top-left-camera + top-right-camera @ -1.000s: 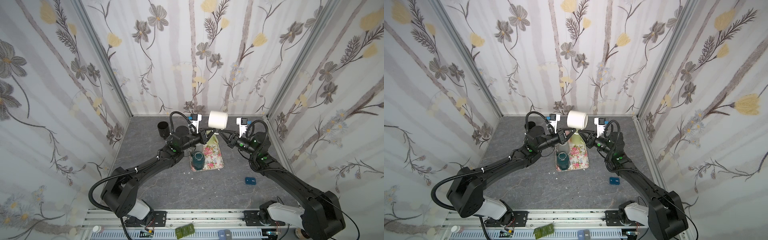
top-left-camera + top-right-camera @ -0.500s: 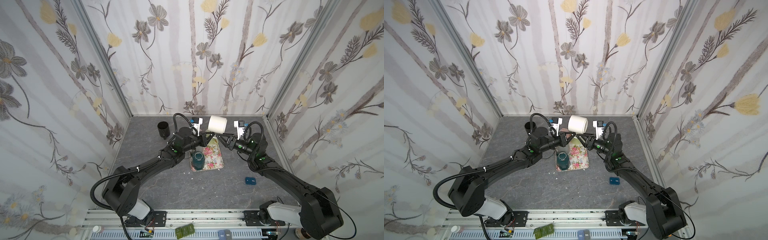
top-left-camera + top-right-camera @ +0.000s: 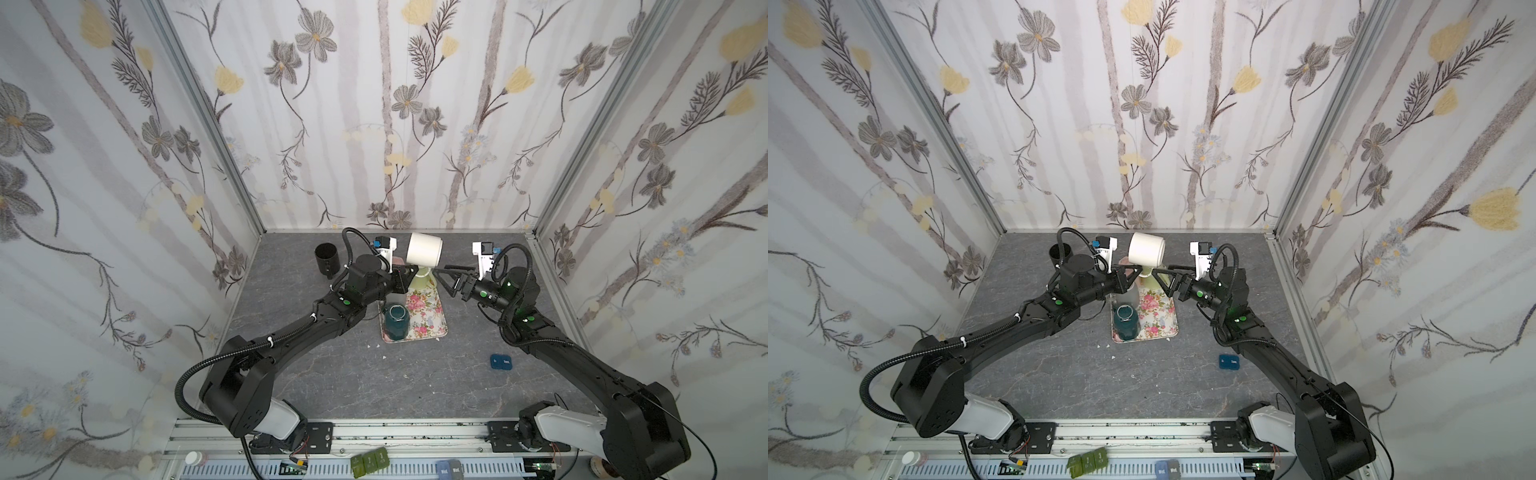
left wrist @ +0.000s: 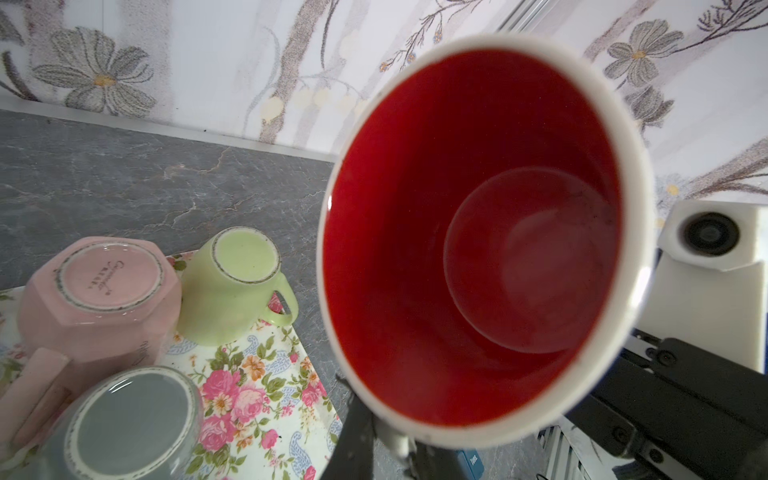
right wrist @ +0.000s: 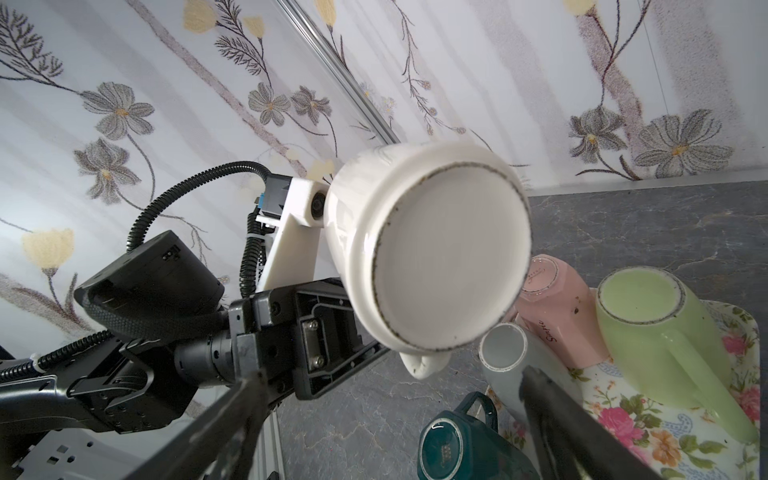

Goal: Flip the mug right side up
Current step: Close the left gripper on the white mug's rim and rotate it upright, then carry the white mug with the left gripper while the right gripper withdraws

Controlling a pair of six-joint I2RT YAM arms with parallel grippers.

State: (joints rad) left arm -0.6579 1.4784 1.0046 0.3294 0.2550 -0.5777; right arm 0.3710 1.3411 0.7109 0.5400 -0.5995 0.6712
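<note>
- right gripper (image 3: 444, 278) just let go, jaws wide beside the white mug (image 3: 424, 249)
- left gripper (image 3: 409, 274) alone pinches its handle, mug sideways mid-frame over the tray (image 3: 434, 318)
- handoff looks done, uprighting next

Floral-papered walls (image 3: 374, 124) with grey and yellow blooms enclose a dark grey marbled floor (image 3: 332, 374), evenly lit.

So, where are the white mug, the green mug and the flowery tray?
white mug (image 3: 423, 248): in a top view, on its outer side wall.
green mug (image 4: 245, 254): left wrist view, on its upturned base.
tray (image 3: 1158, 316): in a top view, on its bare flowered surface.
</note>
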